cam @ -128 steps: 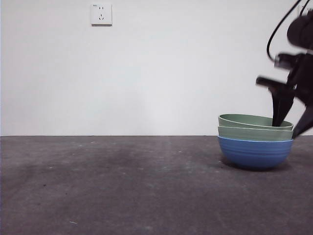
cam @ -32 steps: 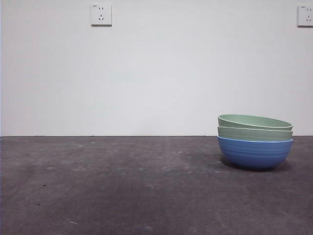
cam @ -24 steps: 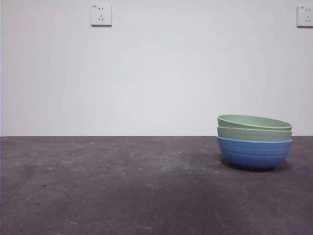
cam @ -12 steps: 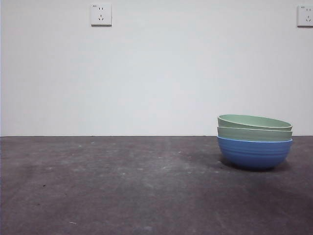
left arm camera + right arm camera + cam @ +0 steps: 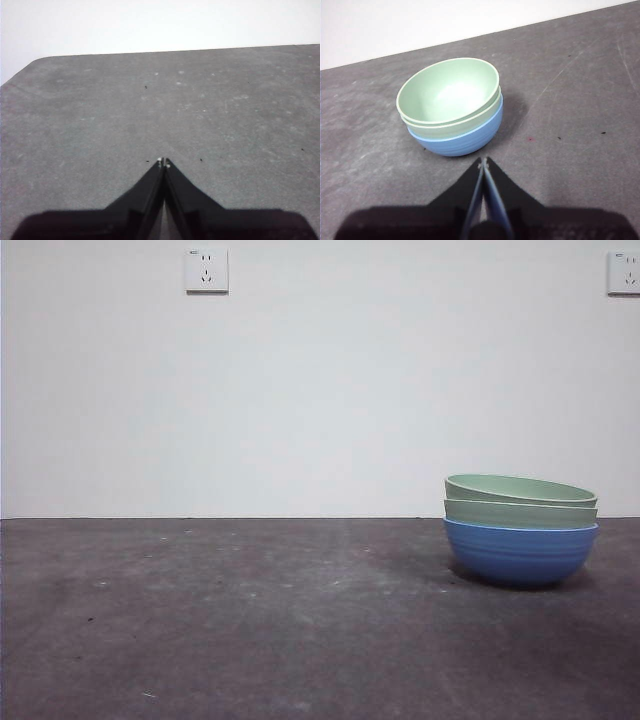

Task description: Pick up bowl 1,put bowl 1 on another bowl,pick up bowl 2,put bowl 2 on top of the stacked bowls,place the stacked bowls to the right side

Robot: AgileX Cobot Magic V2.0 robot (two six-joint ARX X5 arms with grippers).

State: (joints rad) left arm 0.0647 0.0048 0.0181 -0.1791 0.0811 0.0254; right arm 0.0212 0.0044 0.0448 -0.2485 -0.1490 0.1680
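The stacked bowls (image 5: 521,530) sit on the right part of the dark grey surface (image 5: 250,620) in the front view, upright, nothing touching them. Blue bowl (image 5: 520,553) at the bottom, resting on the surface, faint ribs on its outside. Two pale green bowls nested in it: lower green bowl (image 5: 520,512) shows only as a band above the blue rim, top green bowl (image 5: 520,488) sits a little tilted, rim higher on one side. Inside of the top bowl looks empty in the right wrist view.

Right hand (image 5: 484,161) closed, jaw tips meeting, holding nothing; it hangs above the surface just beside the stacked bowls (image 5: 451,107), apart from them, tips pointing at the blue bowl (image 5: 462,140). Left hand (image 5: 163,161) closed too, tips together, empty, over a bare stretch of surface (image 5: 225,110) near a rounded corner, well apart from the bowls; no bowls in its view.

Neither arm shows in the front view. White wall behind, one socket (image 5: 207,269) upper left, another socket (image 5: 623,272) at the right edge
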